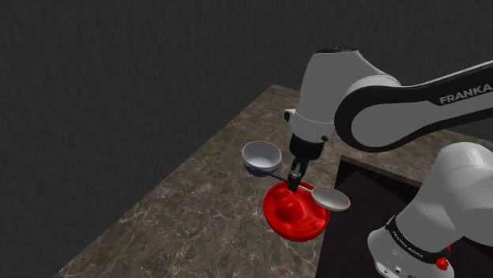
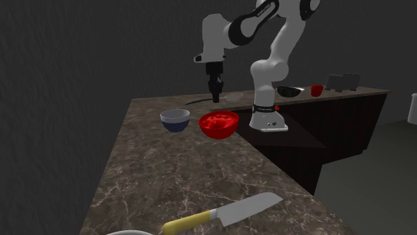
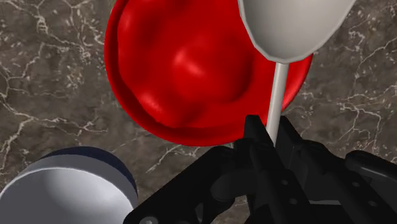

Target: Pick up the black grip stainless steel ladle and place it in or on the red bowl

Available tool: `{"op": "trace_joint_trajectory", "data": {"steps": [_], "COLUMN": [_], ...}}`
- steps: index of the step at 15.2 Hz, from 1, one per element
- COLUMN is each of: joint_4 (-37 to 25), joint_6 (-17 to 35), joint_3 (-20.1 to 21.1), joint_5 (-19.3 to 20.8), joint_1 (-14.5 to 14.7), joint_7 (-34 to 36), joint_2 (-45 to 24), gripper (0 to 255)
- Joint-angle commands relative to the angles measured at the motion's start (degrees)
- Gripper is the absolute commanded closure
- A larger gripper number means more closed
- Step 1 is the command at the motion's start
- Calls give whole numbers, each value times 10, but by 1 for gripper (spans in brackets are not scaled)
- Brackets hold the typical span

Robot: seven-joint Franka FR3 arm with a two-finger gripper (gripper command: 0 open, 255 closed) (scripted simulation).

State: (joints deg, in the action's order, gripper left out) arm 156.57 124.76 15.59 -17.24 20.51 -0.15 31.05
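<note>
My black gripper (image 1: 295, 183) hangs just above the red bowl (image 1: 296, 212) and is shut on the ladle's handle. The ladle's pale grey cup (image 1: 330, 198) sticks out sideways over the bowl's rim, toward the stand. In the wrist view the thin grey shaft (image 3: 277, 95) runs from the gripper (image 3: 264, 140) to the cup (image 3: 292, 25), which overlaps the edge of the red bowl (image 3: 191, 76). The second exterior view has the gripper (image 2: 216, 95) a little above and behind the red bowl (image 2: 218, 124).
A white bowl with a dark blue outside (image 1: 261, 158) stands right beside the red bowl on the marble counter (image 1: 197, 213). A yellow-handled knife (image 2: 224, 215) lies at the counter's near end. The counter's edge and a dark cabinet (image 1: 371, 197) lie next to the stand.
</note>
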Motion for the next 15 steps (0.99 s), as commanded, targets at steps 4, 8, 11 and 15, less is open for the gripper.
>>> {"op": "trace_joint_trajectory", "data": {"steps": [4,8,11,15], "joint_4": [77,95,107,120], "joint_6": [-14,29,63,110], "joint_3": [-26,-20,-17,-12], "joint_5": [-1,-10,-16,-26], "joint_1": [2,5,7,10], "joint_7": [-30,-35,-39,-46], "joint_2": [85,60,38,4], "gripper": [255,255,255,255]}}
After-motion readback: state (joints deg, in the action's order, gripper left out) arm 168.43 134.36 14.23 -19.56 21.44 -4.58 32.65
